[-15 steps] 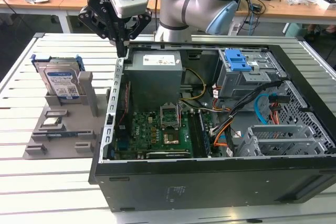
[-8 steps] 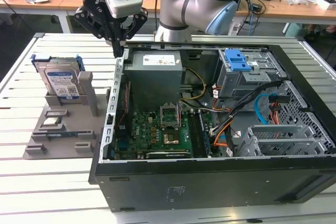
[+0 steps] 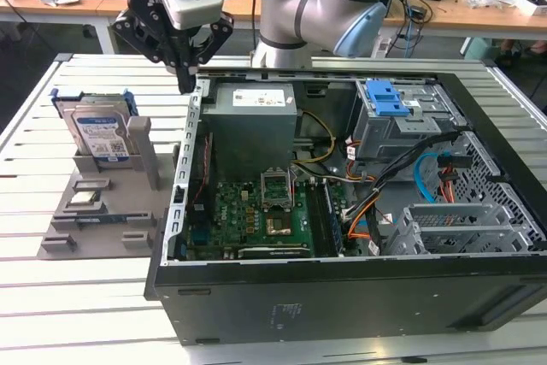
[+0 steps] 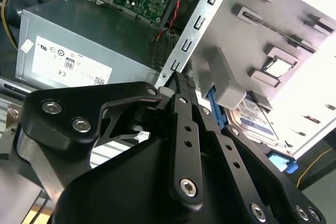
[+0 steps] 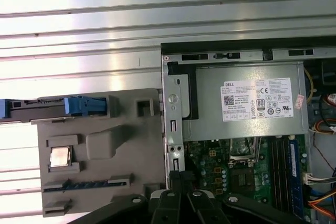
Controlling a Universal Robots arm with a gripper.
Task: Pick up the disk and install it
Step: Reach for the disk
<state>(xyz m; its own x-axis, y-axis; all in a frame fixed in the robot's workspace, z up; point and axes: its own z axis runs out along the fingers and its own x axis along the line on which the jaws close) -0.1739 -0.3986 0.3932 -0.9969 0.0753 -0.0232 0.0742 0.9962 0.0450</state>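
The disk (image 3: 98, 130), a silver drive with a blue-and-white label in a blue bracket, stands upright in a slot of the grey holder (image 3: 137, 211) at the exterior view's left. In the first wrist view the disk (image 5: 58, 107) is seen edge-on; in the second wrist view the disk (image 4: 255, 120) lies partly behind a grey post. My gripper (image 3: 186, 81) hangs above the metal edge of the open computer case, to the right of the disk and apart from it. Its fingers (image 4: 184, 85) are pressed together, shut on nothing. In the first wrist view the gripper (image 5: 178, 176) sits over the case wall.
The open computer case (image 3: 342, 297) holds a grey power supply (image 3: 252, 113), a green motherboard (image 3: 256, 211), and a drive cage with a blue latch (image 3: 389, 100). A small square silver chip (image 3: 83, 199) rests on the holder. Everything sits on a slatted metal table (image 3: 51, 297).
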